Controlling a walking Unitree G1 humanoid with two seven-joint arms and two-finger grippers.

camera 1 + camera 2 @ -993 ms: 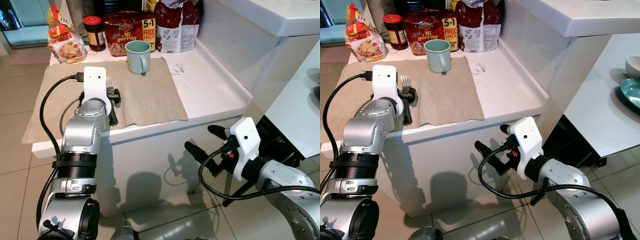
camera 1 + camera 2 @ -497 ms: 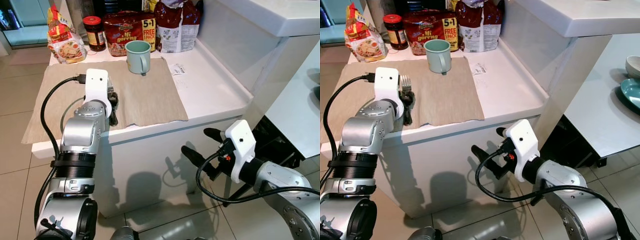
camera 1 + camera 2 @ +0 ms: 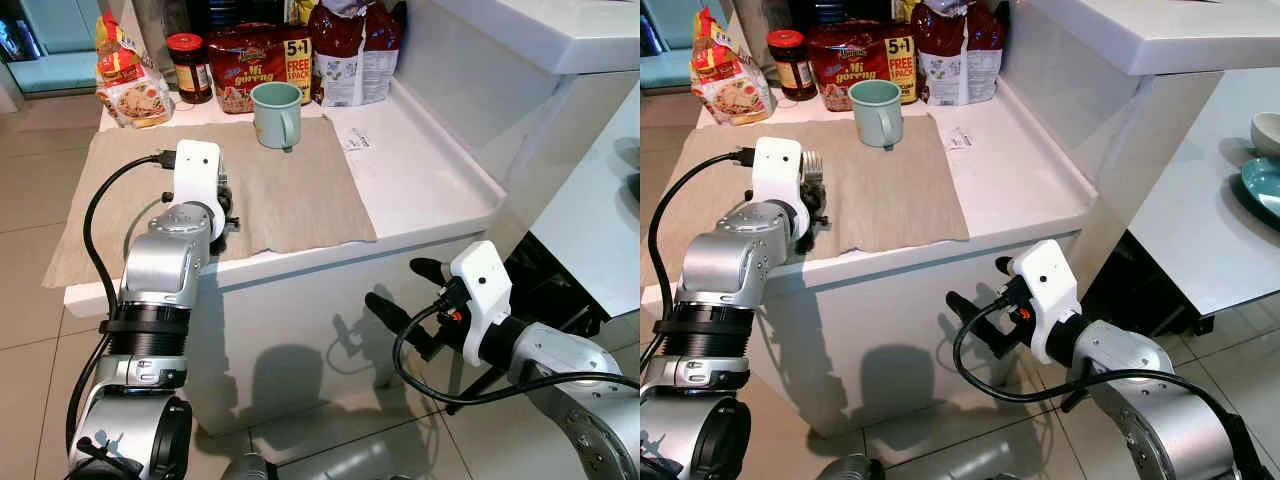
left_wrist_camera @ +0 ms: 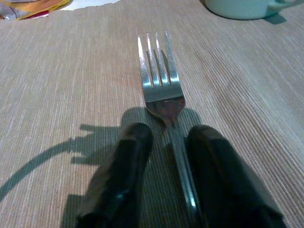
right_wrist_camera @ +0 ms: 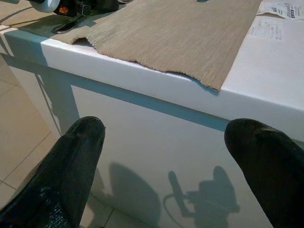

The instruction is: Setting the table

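A silver fork [image 4: 159, 80] lies flat on the beige placemat [image 3: 295, 195] on the white counter, tines pointing towards the back. My left gripper [image 4: 168, 135] rests low on the mat and straddles the fork's handle; its fingers are narrowly open, and the handle lies against one finger with a gap to the other. From the head, my left wrist covers most of the fork [image 3: 812, 162]. A pale green mug [image 3: 276, 112] stands at the mat's far edge. My right gripper [image 3: 397, 284] hangs wide open below the counter edge, in front of the cabinet, holding nothing.
Noodle packs [image 3: 258, 66], a red-lidded jar [image 3: 188, 66] and snack bags stand along the counter's back. A paper receipt [image 3: 352, 138] lies right of the mat. A second table with a bowl and plate [image 3: 1262, 150] stands to the right. Tiled floor lies below.
My left wrist has shifted slightly right and now covers more of the fork. The right gripper shifted slightly left and stays open.
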